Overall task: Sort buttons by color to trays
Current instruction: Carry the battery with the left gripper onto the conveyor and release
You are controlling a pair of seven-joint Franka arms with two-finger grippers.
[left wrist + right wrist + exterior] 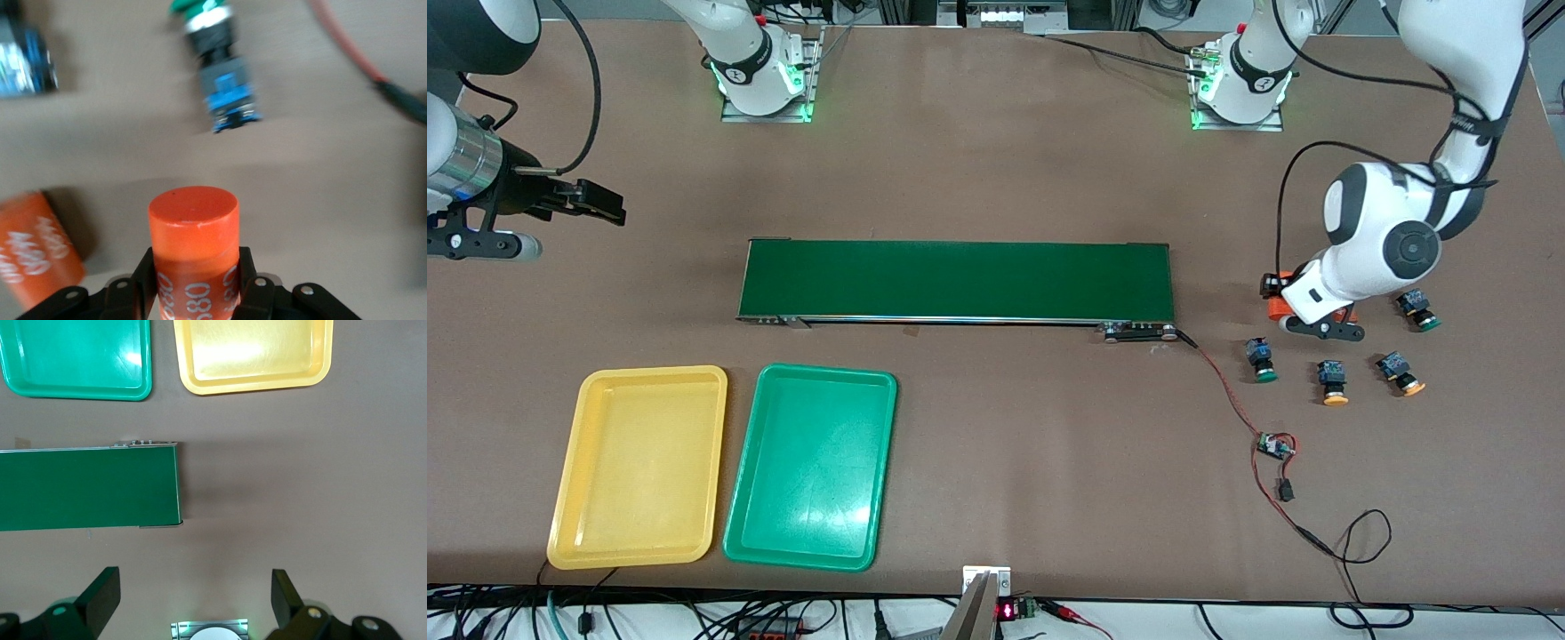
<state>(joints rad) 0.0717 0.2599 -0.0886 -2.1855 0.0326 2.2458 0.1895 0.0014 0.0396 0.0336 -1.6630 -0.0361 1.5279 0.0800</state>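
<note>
Gripping an orange cylinder (193, 233), the left gripper (193, 280) sits at three o'clock of the conveyor belt (956, 280); four buttons (1261, 360) lie nearby. Right gripper (193, 600) waits, spread wide; trays (640, 467) at seven o'clock.

The whole table (996, 133) is seen from high across it, facing the robots, while the conveyor belt (956, 280) and trays are shared with the right wrist view, looking down

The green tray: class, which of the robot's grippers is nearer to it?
Right. The right gripper hangs over bare table at the right arm's end, where the green tray lies; the left gripper is at the left arm's end.
</note>
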